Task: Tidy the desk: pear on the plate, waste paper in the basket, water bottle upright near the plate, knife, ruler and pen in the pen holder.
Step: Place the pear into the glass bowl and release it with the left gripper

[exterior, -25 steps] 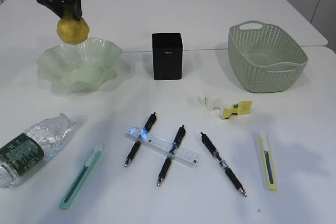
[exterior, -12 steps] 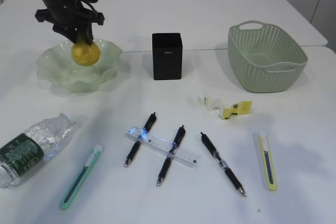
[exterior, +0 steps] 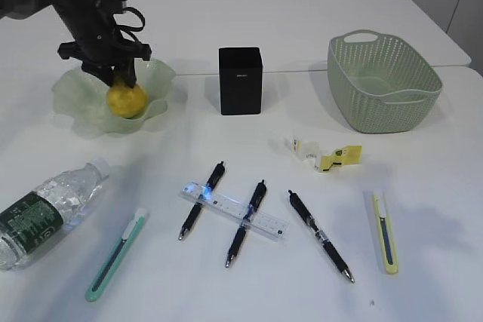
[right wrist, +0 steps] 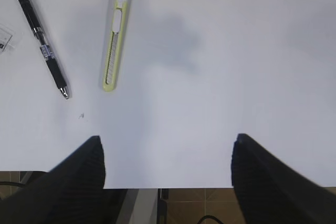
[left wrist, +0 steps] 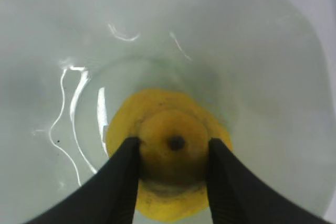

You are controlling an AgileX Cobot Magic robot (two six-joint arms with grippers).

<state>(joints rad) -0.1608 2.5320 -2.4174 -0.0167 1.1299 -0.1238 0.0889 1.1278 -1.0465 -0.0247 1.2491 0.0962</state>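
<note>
From across the room, the left tool [exterior: 121,79] grips the pear [exterior: 127,101] from above, low inside the plate [exterior: 79,103]. The water bottle [exterior: 47,211] lies on its side on the surface [exterior: 302,28], cap toward the plate.

The left wrist view looks straight down the pear's long axis: stem end up, a finger [left wrist: 118,182] clamped on either side, glass below.

The right wrist view alone shows the right tool [right wrist: 167,171], spread wide and empty, above the surface's edge near a yellow-green knife [right wrist: 114,39].
</note>
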